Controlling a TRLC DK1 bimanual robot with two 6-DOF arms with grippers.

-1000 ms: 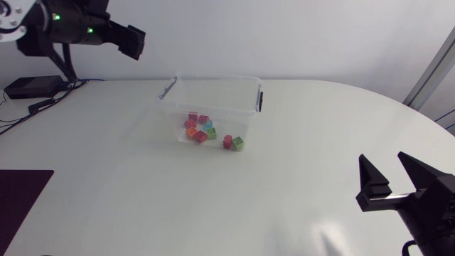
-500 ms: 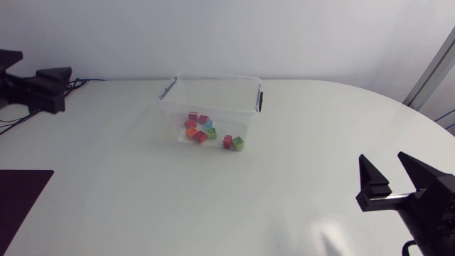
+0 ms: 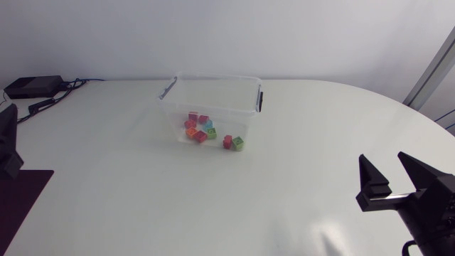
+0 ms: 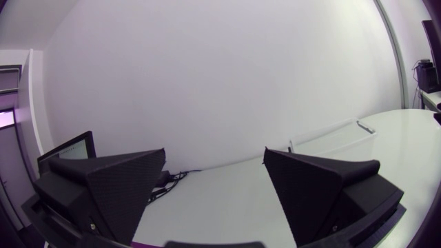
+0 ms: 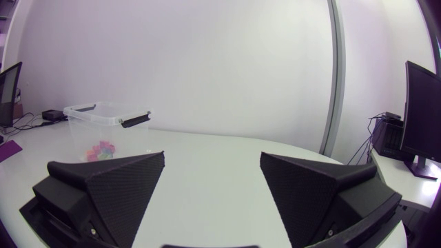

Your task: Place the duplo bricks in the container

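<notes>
Head view: container [image 3: 213, 77] stands well apart from right gripper [image 3: 382, 158].

The white bench [image 3: 284, 185] has a rounded far edge. Towards its far side stands a clear container [image 3: 212, 76] with black clips on its ends, and coloured bricks [image 3: 200, 128] show through its wall. A dark mat [image 3: 21, 203] lies flat at the near left edge. A black box [image 3: 32, 87] with cables [image 3: 53, 99] sits at the far left corner.
</notes>
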